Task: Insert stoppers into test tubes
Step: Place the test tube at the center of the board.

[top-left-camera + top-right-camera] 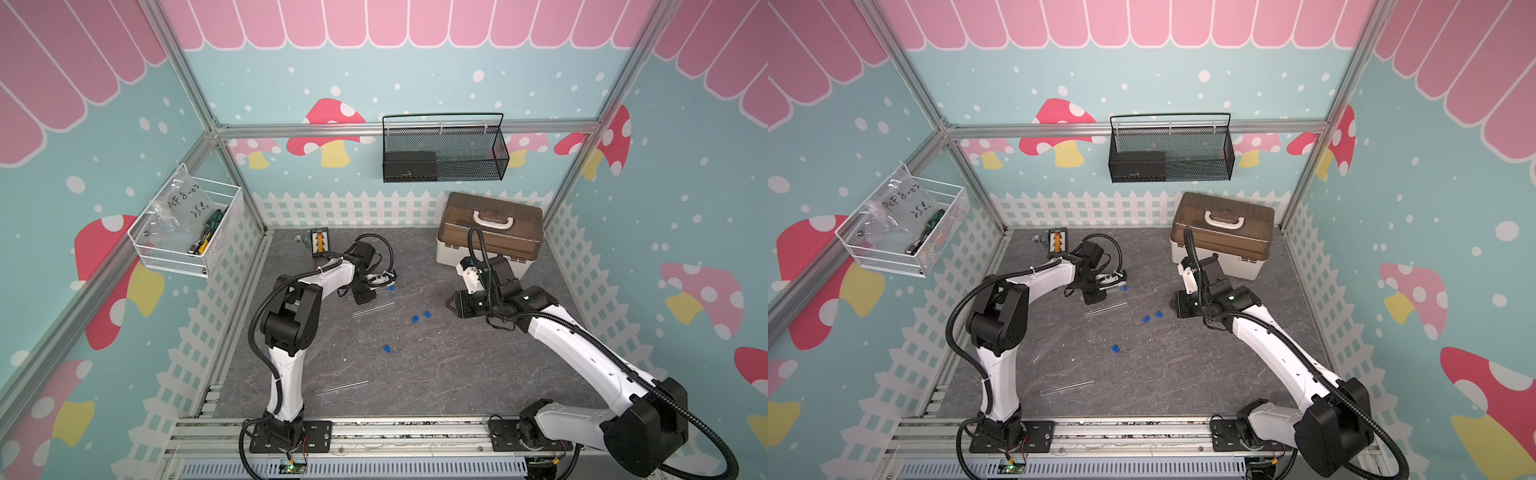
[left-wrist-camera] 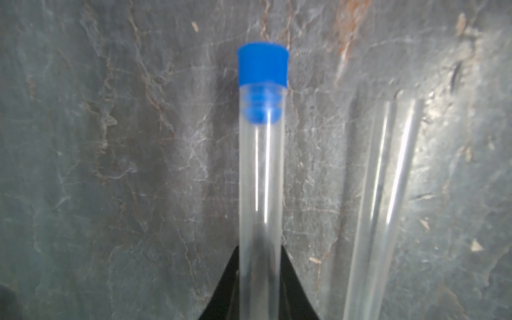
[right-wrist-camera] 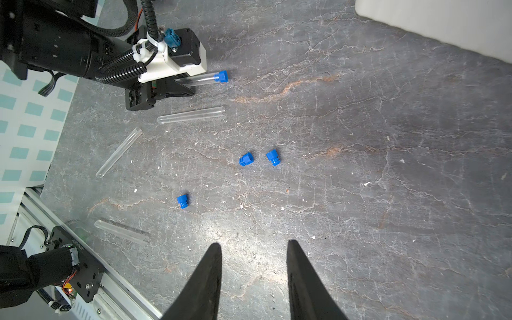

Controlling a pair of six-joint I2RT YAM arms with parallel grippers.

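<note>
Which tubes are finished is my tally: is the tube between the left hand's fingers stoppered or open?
Stoppered: the blue stopper caps the tube, its ribbed plug visible inside the mouth.

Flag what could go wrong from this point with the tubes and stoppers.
1. The stoppered tube between the left gripper's fingers is round; once let go, it may roll against the bare tube beside it.
2. Two loose stoppers lie close together; the open right gripper could knock one away while taking its neighbour.
</note>
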